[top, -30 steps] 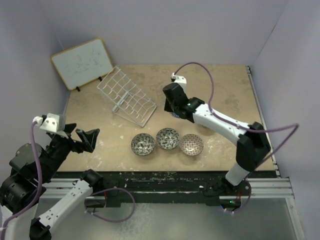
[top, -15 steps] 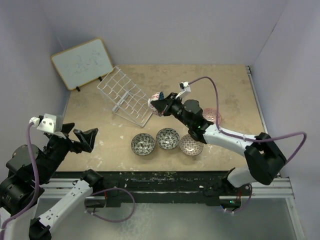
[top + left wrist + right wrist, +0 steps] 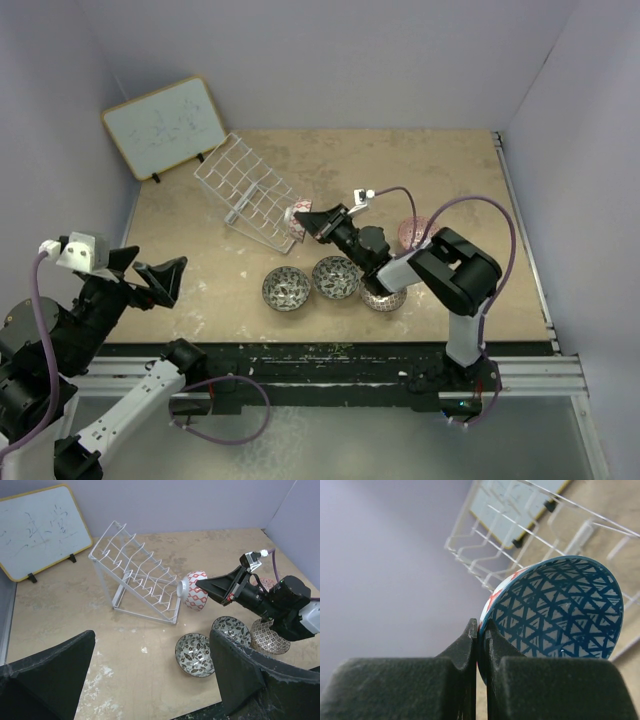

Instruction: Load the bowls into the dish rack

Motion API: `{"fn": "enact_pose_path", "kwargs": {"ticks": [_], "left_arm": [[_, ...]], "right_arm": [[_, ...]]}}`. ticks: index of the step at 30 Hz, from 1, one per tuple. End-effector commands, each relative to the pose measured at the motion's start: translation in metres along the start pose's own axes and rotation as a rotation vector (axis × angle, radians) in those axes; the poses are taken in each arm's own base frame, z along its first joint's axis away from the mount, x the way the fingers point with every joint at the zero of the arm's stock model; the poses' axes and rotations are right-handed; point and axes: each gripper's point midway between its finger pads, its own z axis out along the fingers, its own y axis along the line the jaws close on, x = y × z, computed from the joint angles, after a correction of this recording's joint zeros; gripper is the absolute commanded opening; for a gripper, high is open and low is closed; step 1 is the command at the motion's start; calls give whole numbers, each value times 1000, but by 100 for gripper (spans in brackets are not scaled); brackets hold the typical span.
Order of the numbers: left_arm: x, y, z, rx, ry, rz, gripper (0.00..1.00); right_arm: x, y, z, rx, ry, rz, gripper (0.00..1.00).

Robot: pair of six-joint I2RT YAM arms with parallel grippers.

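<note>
My right gripper [image 3: 312, 220] is shut on the rim of a bowl [image 3: 560, 610] with a blue triangle-patterned inside and a red-and-white outside. It holds the bowl on edge, off the table, at the near right corner of the white wire dish rack [image 3: 252, 192]. The left wrist view shows this bowl [image 3: 194, 590] just beside the rack [image 3: 140, 577]. Three bowls lie in a row near the front: two dark grey-white [image 3: 286, 288] [image 3: 336, 277] and one reddish-brown [image 3: 384, 290], partly under my right arm. A pinkish bowl [image 3: 413, 233] sits behind the arm. My left gripper [image 3: 150, 275] is open and empty, raised at the front left.
A wood-framed whiteboard [image 3: 165, 125] leans at the back left behind the rack. Purple walls close the back and both sides. A black rail runs along the table's near edge [image 3: 330, 352].
My right arm has swung the blue bowl left and down, from mid-table to the rack's near right corner. My left gripper has drifted slightly left and toward the front.
</note>
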Motion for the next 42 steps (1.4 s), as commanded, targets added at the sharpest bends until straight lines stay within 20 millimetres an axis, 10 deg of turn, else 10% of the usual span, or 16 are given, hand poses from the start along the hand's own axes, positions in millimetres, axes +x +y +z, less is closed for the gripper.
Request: {"fn": "enact_pose_path", "kwargs": {"ticks": [1, 42], "left_arm": [[-6, 5, -6, -20, -11, 19, 99], [5, 7, -6, -26, 14, 20, 99]], "right_arm": [[-74, 115, -7, -432, -296, 83, 0], [-58, 75, 28, -378, -303, 259, 0]]}}
